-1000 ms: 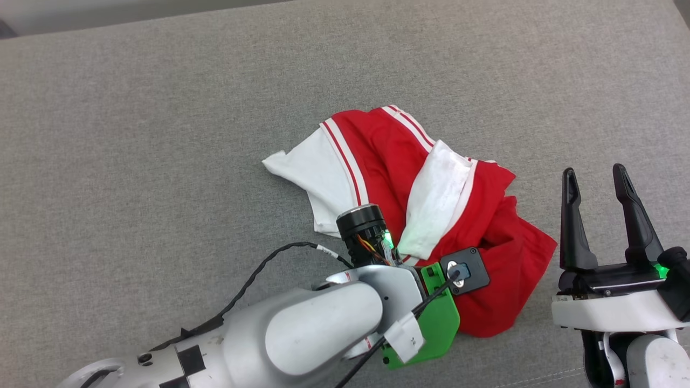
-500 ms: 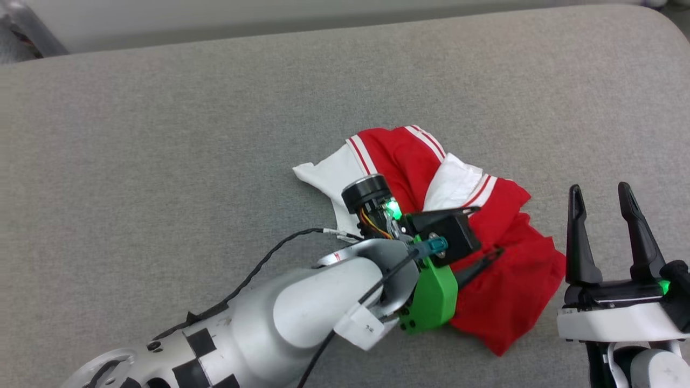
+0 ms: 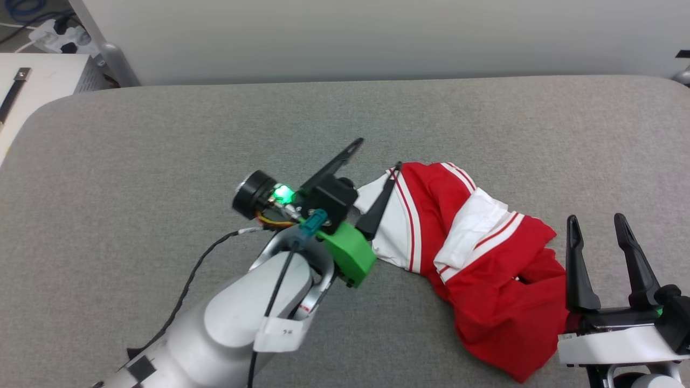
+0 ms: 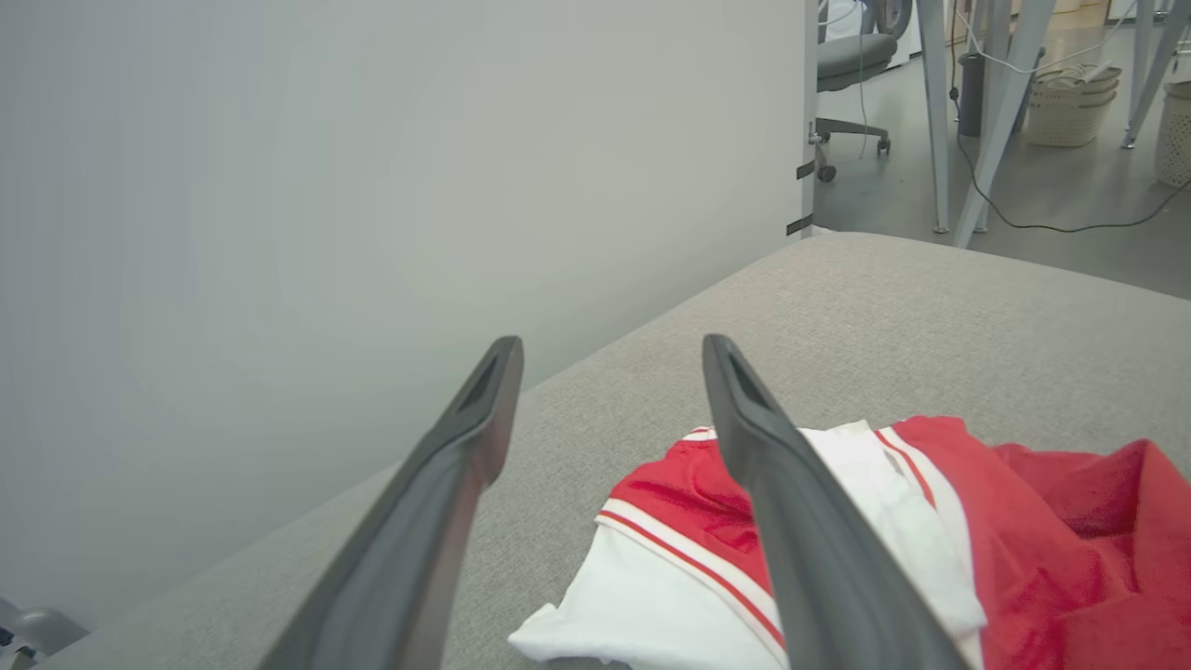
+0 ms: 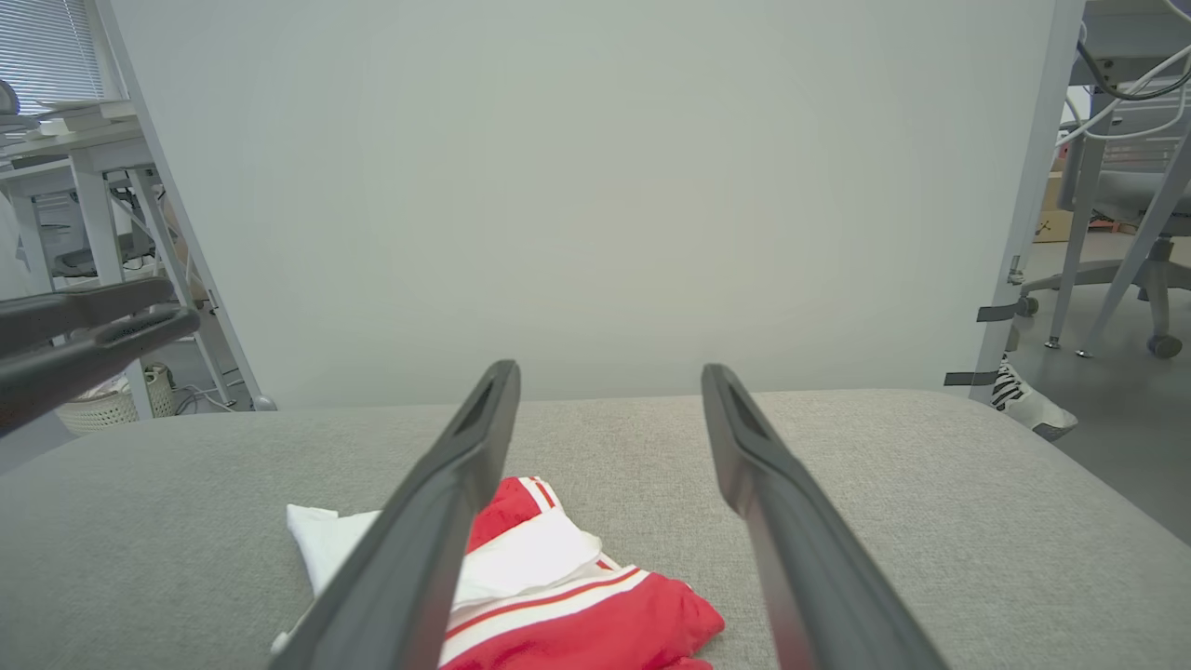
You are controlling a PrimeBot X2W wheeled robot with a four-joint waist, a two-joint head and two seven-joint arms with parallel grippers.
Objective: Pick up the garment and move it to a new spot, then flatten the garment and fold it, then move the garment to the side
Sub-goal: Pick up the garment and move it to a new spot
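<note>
The garment (image 3: 485,275), red with white sleeves and striped trim, lies crumpled in a long heap on the grey cushion, right of centre in the head view. My left gripper (image 3: 377,153) hovers at its left end, open, with nothing between the fingers; one finger crosses in front of the white sleeve. In the left wrist view the open left gripper (image 4: 611,344) points over the garment (image 4: 1023,521) toward the wall. My right gripper (image 3: 595,218) stands open at the heap's right end. The right wrist view has the right gripper (image 5: 609,369) above the garment (image 5: 577,596).
The grey cushioned surface (image 3: 161,161) has rounded corners and a pale wall panel (image 3: 377,37) behind it. A white box (image 3: 32,81) stands off its far left corner. Beyond the panel's end are an office chair (image 4: 851,65) and baskets (image 4: 1070,88) on the floor.
My left gripper has opened, let go of the garment and risen to its left end. The garment lies much as before. The head camera has tilted up; the right gripper stayed open.
</note>
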